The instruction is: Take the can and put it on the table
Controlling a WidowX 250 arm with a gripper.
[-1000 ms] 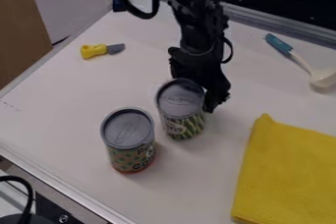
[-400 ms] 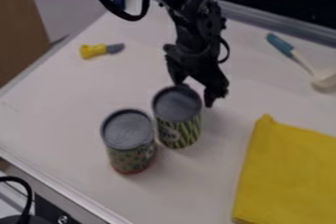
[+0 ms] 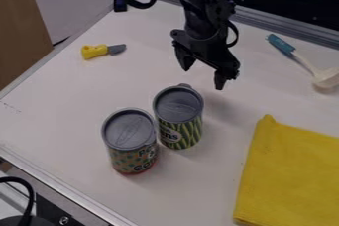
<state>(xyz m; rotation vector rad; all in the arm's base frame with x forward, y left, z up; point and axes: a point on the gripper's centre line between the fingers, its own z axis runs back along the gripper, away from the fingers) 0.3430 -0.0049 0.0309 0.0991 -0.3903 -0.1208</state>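
My gripper (image 3: 204, 77) is open above the white table (image 3: 86, 116), behind and slightly right of the green-striped can, with nothing between its fingers. That can (image 3: 179, 118) stands upright on the table, its grey lid facing up. To its front left, a second upright can (image 3: 130, 141) with a dotted label and red lower rim stands very close beside it; whether the two touch I cannot tell.
A yellow cloth (image 3: 291, 170) lies at the front right. The yellow-handled toy knife (image 3: 102, 50) is at the back left, and a blue-and-white utensil (image 3: 301, 61) lies at the back right near the metal table edge.
The gripper has lifted up and back from the striped can, its fingers now apart. The striped can stands slightly lower and left of where it was a second ago, nearer the dotted can.
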